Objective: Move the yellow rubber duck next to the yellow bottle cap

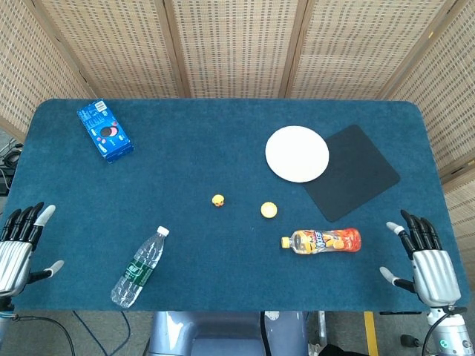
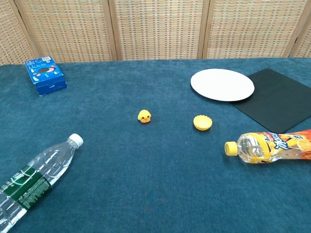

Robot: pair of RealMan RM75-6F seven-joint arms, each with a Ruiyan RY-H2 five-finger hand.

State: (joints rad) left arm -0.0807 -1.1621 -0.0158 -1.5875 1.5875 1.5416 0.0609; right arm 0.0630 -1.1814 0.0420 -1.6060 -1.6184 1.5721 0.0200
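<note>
Two robot hands waiting at the near corners of the blue-felt desk (image 1: 223,141), left robot hand (image 1: 18,248) and right robot hand (image 1: 427,259) both spread wide and gripping nothing, seen only from the head camera. Sitting upright near the middle of the desk, the small yellow rubber duck (image 1: 218,200), with the ridged yellow bottle cap (image 1: 268,210) lying mouth-up a little to its right and slightly nearer, the two plainly apart, so the task not yet begun. Judging by the layout, resting far out at the edges to keep both views unblocked before a reach. Lying on its side just beyond the cap toward the right robot hand, an orange-labelled soft-drink bottle with a yellow lid (image 1: 322,240), probably crowding any approach from that side; likely favouring a pinch on the duck from above and a short carry rightward, setting it down beside the cap without knocking it. Lying tilted near the left front, a clear plastic water bottle with a green label (image 1: 139,268). Sitting farther back, a round white plate (image 1: 297,153) overlapping a black square mat (image 1: 355,172), and a blue biscuit box (image 1: 105,131) at the far left.
</note>
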